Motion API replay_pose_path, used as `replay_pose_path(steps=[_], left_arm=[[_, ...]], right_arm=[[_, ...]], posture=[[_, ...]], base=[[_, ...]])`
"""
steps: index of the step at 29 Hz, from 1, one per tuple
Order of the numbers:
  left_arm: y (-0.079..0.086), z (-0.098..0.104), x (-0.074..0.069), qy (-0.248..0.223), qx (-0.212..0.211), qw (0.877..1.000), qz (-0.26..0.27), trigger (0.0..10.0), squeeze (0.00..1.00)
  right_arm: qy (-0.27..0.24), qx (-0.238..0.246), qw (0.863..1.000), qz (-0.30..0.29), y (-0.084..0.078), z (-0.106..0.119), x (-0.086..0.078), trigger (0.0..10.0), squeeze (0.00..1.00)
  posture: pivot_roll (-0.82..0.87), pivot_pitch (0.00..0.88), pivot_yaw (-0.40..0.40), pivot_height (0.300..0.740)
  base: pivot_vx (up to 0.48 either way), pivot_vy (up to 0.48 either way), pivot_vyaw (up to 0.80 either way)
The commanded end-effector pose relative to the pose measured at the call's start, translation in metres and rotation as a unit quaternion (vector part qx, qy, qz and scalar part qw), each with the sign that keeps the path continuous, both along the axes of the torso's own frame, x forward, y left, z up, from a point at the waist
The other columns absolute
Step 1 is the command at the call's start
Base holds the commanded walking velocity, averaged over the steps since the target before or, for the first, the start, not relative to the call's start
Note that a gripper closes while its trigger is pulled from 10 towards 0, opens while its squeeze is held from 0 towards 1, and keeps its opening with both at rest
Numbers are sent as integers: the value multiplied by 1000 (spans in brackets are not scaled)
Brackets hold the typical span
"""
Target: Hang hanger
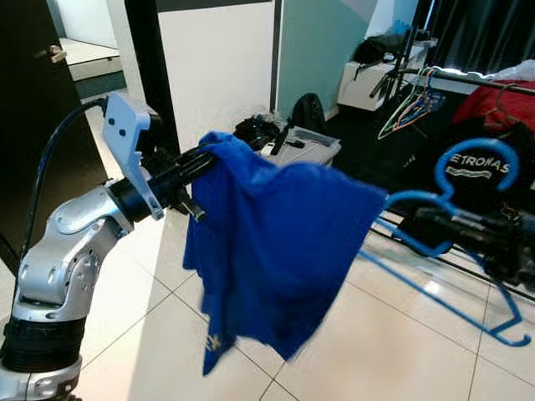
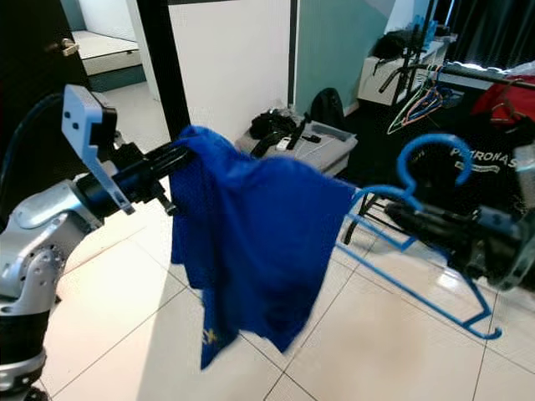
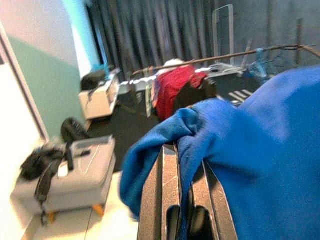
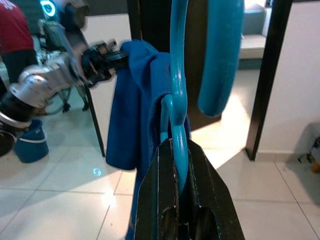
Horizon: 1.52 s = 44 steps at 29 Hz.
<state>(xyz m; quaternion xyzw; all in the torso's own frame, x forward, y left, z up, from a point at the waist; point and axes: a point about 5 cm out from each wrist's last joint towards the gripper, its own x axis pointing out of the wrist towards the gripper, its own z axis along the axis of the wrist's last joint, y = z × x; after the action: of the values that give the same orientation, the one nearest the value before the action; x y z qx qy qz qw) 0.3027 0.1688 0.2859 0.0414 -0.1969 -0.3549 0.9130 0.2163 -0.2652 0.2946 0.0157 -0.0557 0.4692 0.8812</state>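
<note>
Short of the dark clothes rail (image 1: 468,79), the right gripper (image 4: 179,165) clamps the blue plastic hanger (image 1: 468,242) while the left gripper (image 3: 182,165) pinches the blue cloth shirt (image 1: 276,251); a loose pinch could drop it.

Glossy pale floor tiles (image 1: 401,342) reflect light. A white wall (image 1: 217,67) stands far, a dark door (image 1: 33,109) left, a clothes rack (image 1: 476,79) and dark curtains (image 3: 150,35) far right.
</note>
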Motion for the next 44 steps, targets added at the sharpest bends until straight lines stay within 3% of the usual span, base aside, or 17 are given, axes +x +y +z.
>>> replay_pose_path(steps=[1,6,13,14,19,20,22,31,32,33,35,36,38,41,43,44], left_arm=[[13,-2,3,2,10,999,33,0,0],[25,-18,9,33,15,997,72,0,0],[12,-32,3,53,24,997,46,0,0],[8,-33,-1,54,23,998,30,3373,545],[4,-34,-3,55,21,998,15,3373,545],[-1,-36,-9,63,34,997,-17,10000,1000],[-7,-39,-18,72,61,994,-64,10000,1000],[-5,-39,-28,83,102,986,-103,10000,1000],[1,-24,-29,62,95,987,-110,10000,1000],[1,-24,-29,62,95,987,-110,10000,1000],[16,20,-33,-4,74,991,-113,10000,1000],[16,20,-33,-4,74,991,-113,10000,1000],[24,54,-39,-56,58,989,-128,10000,1000],[19,72,-40,-75,50,982,-164,10000,1000],[19,72,-40,-75,50,982,-164,10000,1000],[11,73,-39,-72,59,978,-189,10000,1000]], right_arm=[[-22,11,1000,7,0,7,-4,10000,0],[-33,18,999,8,-3,14,-6,10000,0],[-33,18,999,11,-1,14,-5,10000,0],[-32,17,999,11,-1,14,-4,10000,0],[-31,17,999,11,0,14,-4,10000,0],[-30,16,999,12,0,14,-3,10000,0],[-29,16,999,15,0,14,-3,10000,0],[-26,8,999,18,2,13,-2,10000,0],[-22,5,1000,22,2,12,-2,10000,0],[-22,5,1000,22,2,12,-2,10000,0],[-7,-4,999,33,5,6,-2,10000,0],[-7,-4,999,33,5,6,-2,10000,0],[3,-5,999,41,7,1,-1,10000,0],[22,-17,998,63,17,-11,0,10000,0],[22,-17,998,63,17,-11,0,10000,0],[30,-25,997,72,22,-17,2,10000,0]], posture=[[-77,0,-10,740],[-80,0,-9,740],[-81,0,-12,740],[-80,0,-14,740],[-80,0,-14,740],[-80,0,-14,740],[-80,0,-14,740],[-79,0,-17,740],[-81,0,-16,740],[-81,0,-16,740],[-79,0,-16,740],[-79,0,-16,740],[-72,0,-14,740],[-68,0,-14,740],[-68,0,-14,740],[-53,0,-7,740]], base=[[0,0,0],[0,0,0],[0,0,0],[0,0,0],[0,0,0],[0,0,0],[0,0,0],[0,0,0],[0,0,0],[0,0,0],[0,0,0],[0,0,0],[0,0,0],[0,0,0],[0,0,0],[0,0,0]])
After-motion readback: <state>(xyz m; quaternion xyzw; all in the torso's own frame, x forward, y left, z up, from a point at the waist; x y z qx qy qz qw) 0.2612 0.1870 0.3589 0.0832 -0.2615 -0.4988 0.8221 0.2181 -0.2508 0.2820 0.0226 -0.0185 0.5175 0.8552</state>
